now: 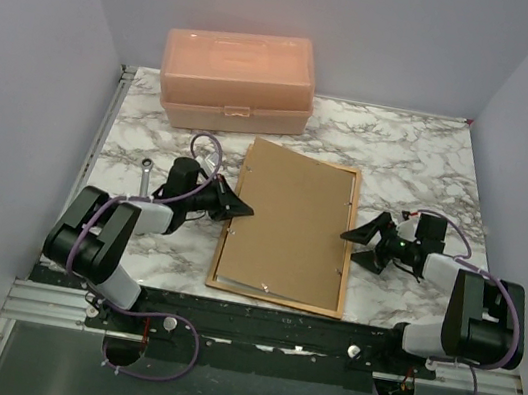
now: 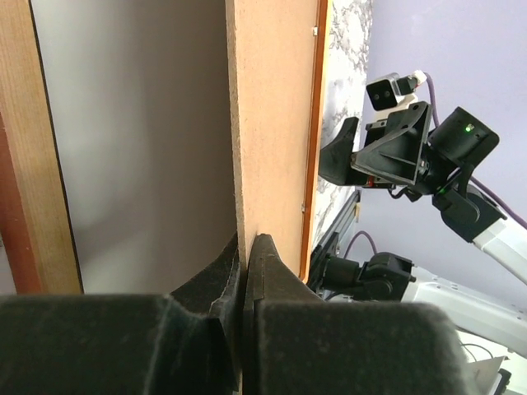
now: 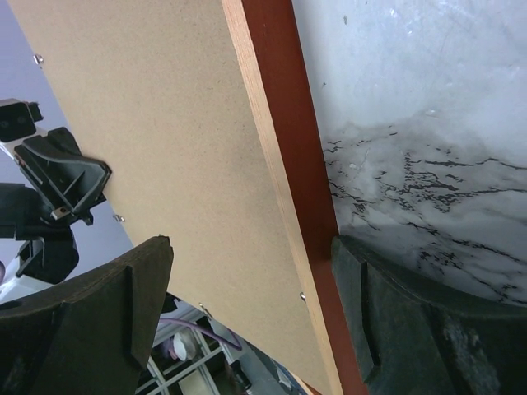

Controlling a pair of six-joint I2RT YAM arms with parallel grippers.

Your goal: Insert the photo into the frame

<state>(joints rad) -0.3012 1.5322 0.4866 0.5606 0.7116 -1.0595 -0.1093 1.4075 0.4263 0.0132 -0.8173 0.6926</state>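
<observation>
The marble table [image 1: 422,163] has a peach box [image 1: 239,77] at the far side, and the work is in the middle.

My left gripper [image 1: 234,205] is closed tight on the left long edge of the board [image 1: 290,222] and holds that side raised. The board's right side rests down in the frame [image 1: 272,300]. The frame lies flat, with its long axis running from the near edge to the far edge, a little slanted. My right gripper [image 1: 365,247] stands wide and empty just beside the frame's right long rail. So the right arm is the nearer one to that rail, and the frame lies to its left.

The left wrist view shows what the top view hides: under the lifted board there is a pale sheet [image 2: 140,140]. I think it could be the white back of the photo, already inside the frame, but I cannot be sure. The right wrist view shows the reddish rail running between the open fingers [image 3: 387,313]. I cannot tell if they touch it.
</observation>
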